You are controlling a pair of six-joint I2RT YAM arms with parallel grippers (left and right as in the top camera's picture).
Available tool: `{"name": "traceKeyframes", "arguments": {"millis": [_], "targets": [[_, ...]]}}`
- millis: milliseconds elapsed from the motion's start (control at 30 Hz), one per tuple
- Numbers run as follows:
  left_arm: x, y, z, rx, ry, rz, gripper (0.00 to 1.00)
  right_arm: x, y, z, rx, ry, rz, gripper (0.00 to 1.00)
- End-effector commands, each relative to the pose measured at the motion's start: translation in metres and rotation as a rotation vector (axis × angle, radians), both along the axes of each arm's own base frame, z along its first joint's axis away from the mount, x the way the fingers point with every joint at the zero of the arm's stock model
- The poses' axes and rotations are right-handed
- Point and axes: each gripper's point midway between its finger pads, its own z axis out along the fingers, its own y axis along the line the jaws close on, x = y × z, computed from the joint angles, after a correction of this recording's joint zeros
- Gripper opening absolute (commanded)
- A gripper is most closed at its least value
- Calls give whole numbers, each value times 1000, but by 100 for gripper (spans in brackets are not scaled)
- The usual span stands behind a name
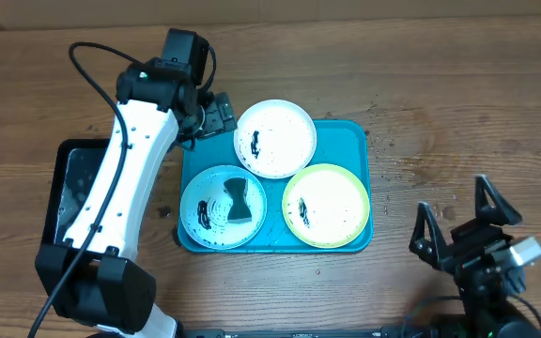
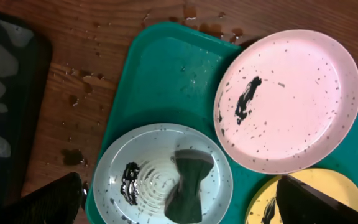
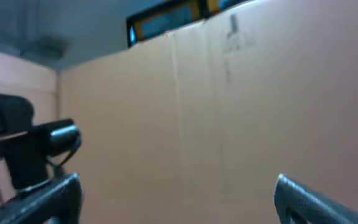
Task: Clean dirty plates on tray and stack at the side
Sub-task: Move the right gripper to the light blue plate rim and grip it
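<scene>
The turquoise tray holds three plates, each with a dark smear: white at the back, light blue front left, yellow-green front right. A dark sponge lies on the light blue plate. My left gripper hovers open and empty over the tray's back left corner. In the left wrist view its gripper stands above the light blue plate and sponge, beside the white plate. The right gripper is open and empty, far right of the tray.
A black tray with water patches sits left of the turquoise tray, under the left arm. Water drops and specks mark the wood around the tray. The right wrist view shows its open gripper before a cardboard wall.
</scene>
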Motion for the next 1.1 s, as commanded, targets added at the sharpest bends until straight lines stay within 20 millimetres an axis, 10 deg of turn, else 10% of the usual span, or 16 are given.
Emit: {"name": "traceKeyframes", "arguments": {"millis": [0, 233, 567, 767, 933, 1067], "targets": [[2, 4, 7, -10, -21, 26, 100, -9, 15, 33, -164, 84, 18, 100], [5, 4, 8, -13, -34, 26, 100, 31, 10, 39, -295, 652, 12, 100], [4, 3, 7, -17, -29, 21, 100, 74, 85, 51, -166, 878, 633, 98], [5, 20, 7, -20, -21, 66, 93, 123, 108, -38, -140, 1234, 464, 63], [2, 42, 5, -57, 5, 129, 76, 125, 154, -97, -257, 1388, 372, 49], [1, 49, 5, -84, 17, 152, 90, 127, 190, -153, -308, 1513, 279, 43]]}}
